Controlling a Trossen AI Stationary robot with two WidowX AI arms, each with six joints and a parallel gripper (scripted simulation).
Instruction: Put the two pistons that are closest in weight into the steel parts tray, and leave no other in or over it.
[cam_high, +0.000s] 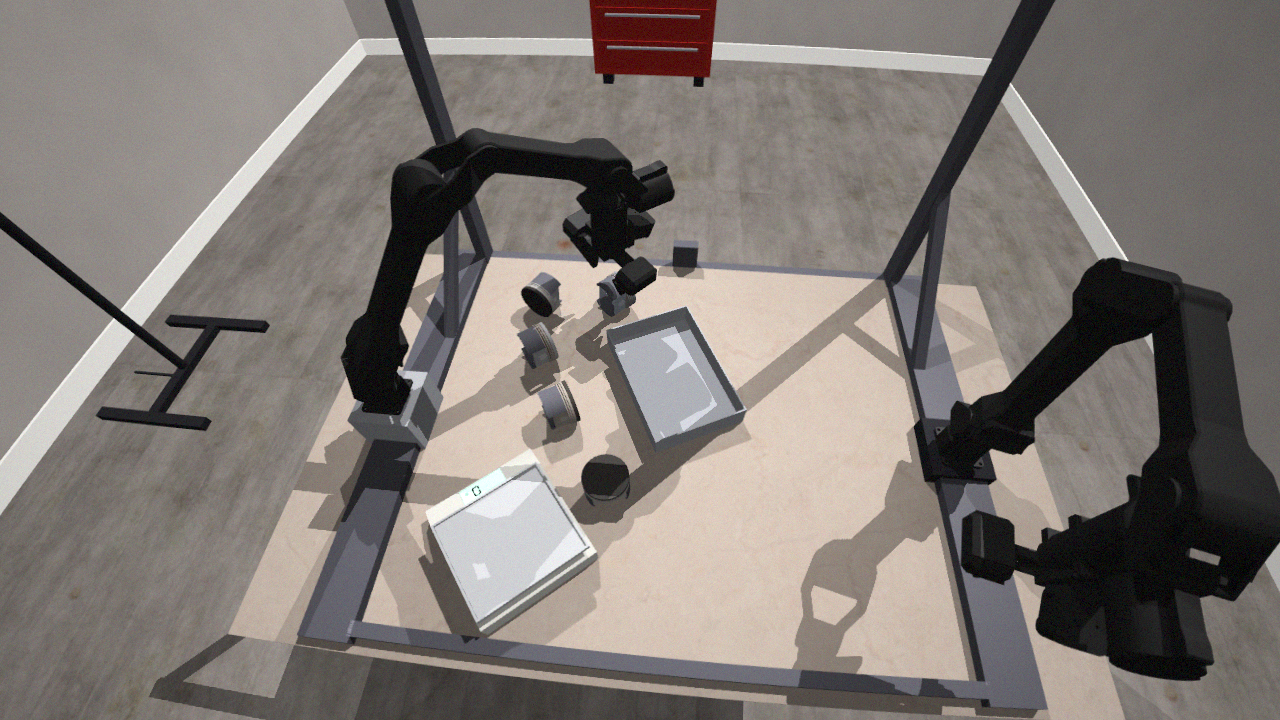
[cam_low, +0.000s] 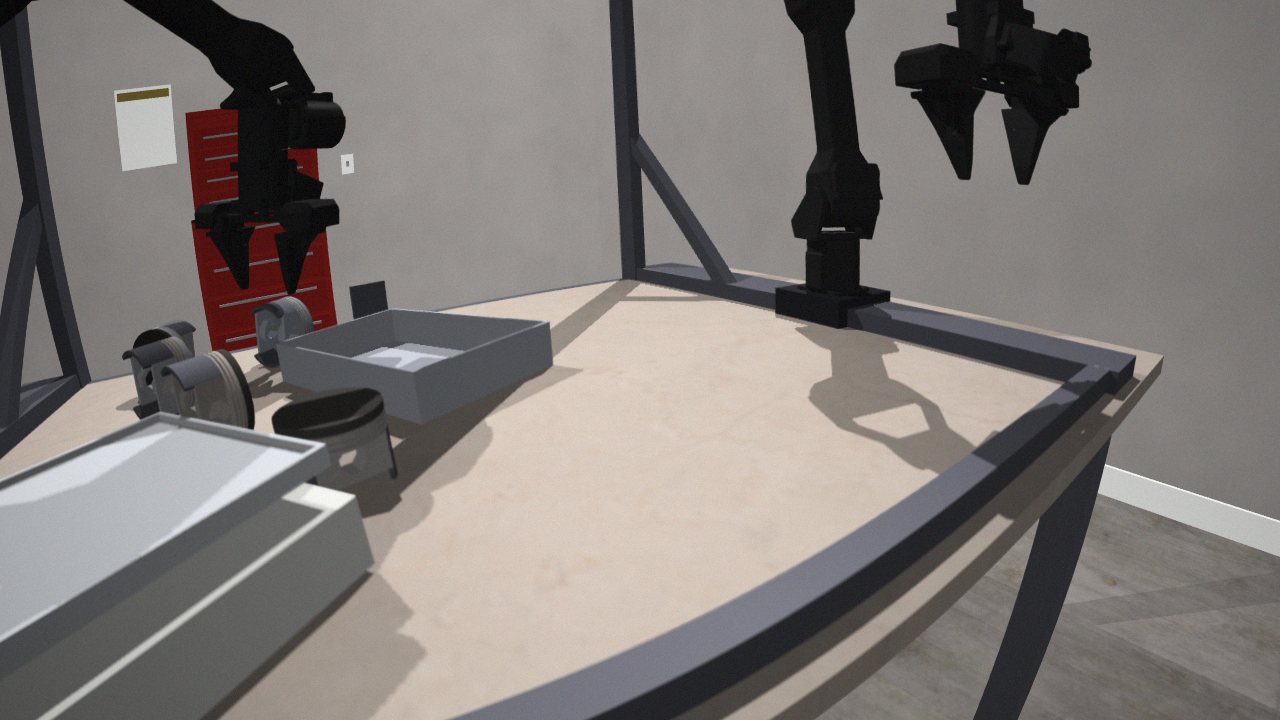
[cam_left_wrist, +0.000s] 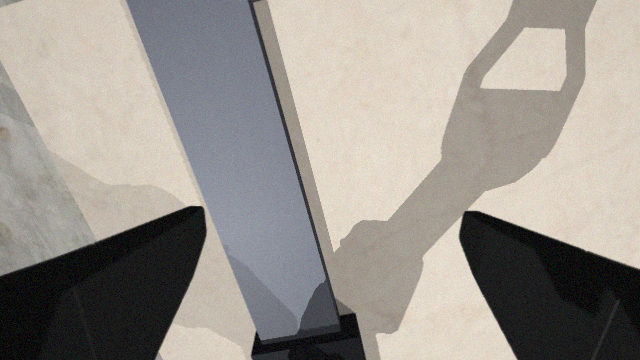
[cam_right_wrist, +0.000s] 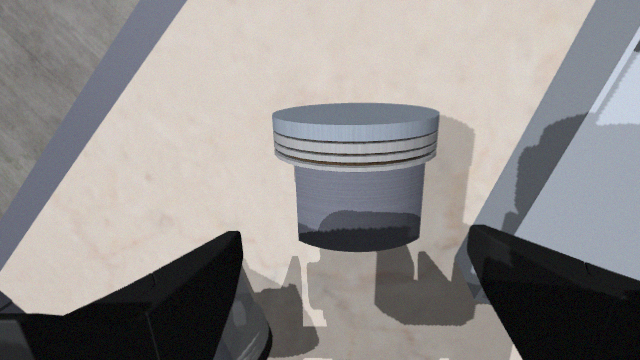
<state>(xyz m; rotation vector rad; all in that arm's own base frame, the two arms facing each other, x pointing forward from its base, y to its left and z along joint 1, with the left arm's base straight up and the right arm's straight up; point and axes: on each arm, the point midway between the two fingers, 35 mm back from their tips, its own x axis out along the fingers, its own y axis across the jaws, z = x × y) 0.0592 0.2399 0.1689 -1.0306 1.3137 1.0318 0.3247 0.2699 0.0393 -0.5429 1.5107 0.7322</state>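
Note:
My right gripper (cam_low: 268, 288) (cam_right_wrist: 354, 240) is open and empty, above and behind a piston (cam_high: 612, 297) (cam_low: 284, 329) (cam_right_wrist: 357, 195) on its side by the far end of the steel parts tray (cam_high: 707, 429) (cam_low: 483, 368) (cam_right_wrist: 540, 105). The tray is empty. Three more pistons lie on their sides in a row left of it: the far one (cam_high: 541, 294), the middle one (cam_high: 537, 345) (cam_low: 153, 362) and the near one (cam_high: 558, 405) (cam_low: 201, 386). A dark-topped piston (cam_high: 605, 479) (cam_low: 331, 428) stands crown up by the scale. My left gripper (cam_low: 994, 179) (cam_left_wrist: 334, 222) is open and empty, high above the table's opposite side.
The scale (cam_high: 510, 546) (cam_low: 295, 550) stands at the near left, its display (cam_high: 476, 491) reading 0, with nothing on its pan. Dark frame rails (cam_high: 662, 662) (cam_left_wrist: 225, 150) border the table. A small dark block (cam_high: 685, 254) (cam_low: 368, 299) stands at the far edge.

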